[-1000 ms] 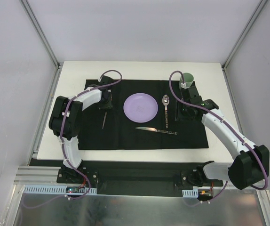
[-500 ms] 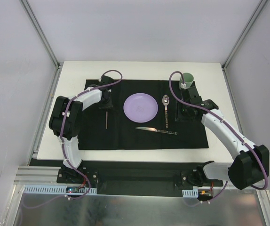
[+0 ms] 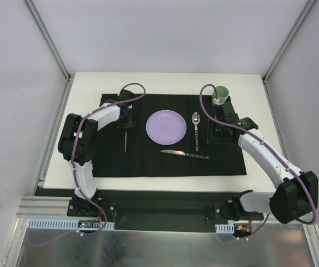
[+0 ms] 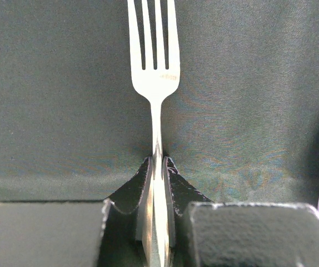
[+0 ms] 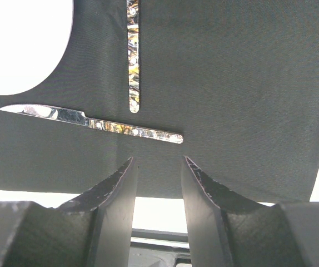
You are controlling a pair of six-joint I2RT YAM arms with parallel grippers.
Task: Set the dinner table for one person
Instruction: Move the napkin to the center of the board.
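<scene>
Your dinner table point(image 3: 159, 82) is the white top filling the middle of the overhead view. A black mat point(image 3: 148, 162) covers most of it, leaving bare white margins all round. A lilac plate point(image 3: 165, 126) sits at the mat's centre.

Left of the plate, your left gripper point(image 4: 157, 164) is clenched on the handle of the fork point(image 4: 154, 67), whose tines point toward the far edge. You cannot tell from either view whether the fork is clear of the cloth.

Right of the plate lies the spoon point(image 3: 195, 125), running near to far. The knife point(image 3: 184, 153) lies crosswise just near of it. Your right gripper point(image 5: 158, 161) hovers over the mat, its jaws parted and empty, with the knife's handle end just ahead of them. A green mug point(image 3: 222, 92) stands at the mat's far right corner, close to the right arm's cable.

Watch three things:
- **Fork grip:** The pinch on that thin handle is narrow, so the fork could swivel or slip.
- **Tines:** If they drag, they could snag the cloth and pull the plate askew.
- **Right side:** A low approach to the knife could bunch the mat or nudge the spoon. A wide swing could clip the mug.
</scene>
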